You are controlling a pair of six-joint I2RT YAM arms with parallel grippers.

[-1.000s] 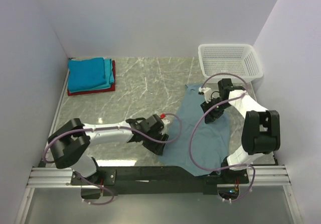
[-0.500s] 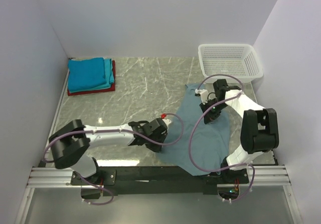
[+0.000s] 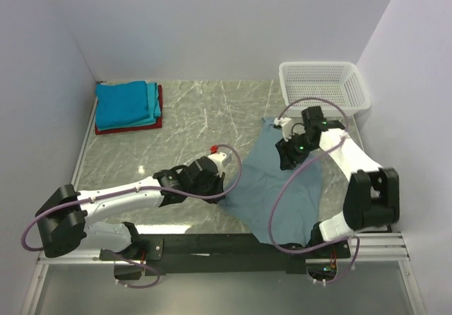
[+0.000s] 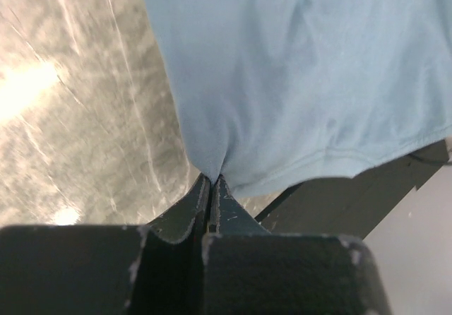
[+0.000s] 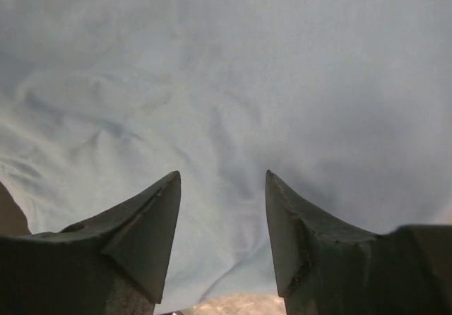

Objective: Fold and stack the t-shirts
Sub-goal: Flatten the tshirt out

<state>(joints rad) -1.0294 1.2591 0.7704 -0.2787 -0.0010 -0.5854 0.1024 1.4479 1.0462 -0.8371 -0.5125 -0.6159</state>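
Observation:
A large dusty grey-blue t-shirt (image 3: 289, 188) lies spread on the right half of the marble table, its near end hanging over the front rail. My left gripper (image 3: 220, 186) is shut on the shirt's left edge. In the left wrist view the cloth (image 4: 296, 82) is pinched into a point at the closed tips (image 4: 213, 179). My right gripper (image 3: 288, 152) hovers open over the shirt's far part. The right wrist view shows only cloth (image 5: 226, 82) between the spread fingers (image 5: 222, 177). Folded bright blue, teal and red t-shirts (image 3: 127, 107) are stacked at the far left.
A white plastic mesh basket (image 3: 325, 82) stands at the far right corner, just behind the right arm. Bare marble table (image 3: 198, 117) lies between the stack and the shirt. The black front rail (image 3: 212, 244) runs along the near edge, and walls close in on both sides.
The left gripper has shut on the shirt's left edge and lifted it a little. The right gripper shifted slightly toward the shirt's far left part and stands open.

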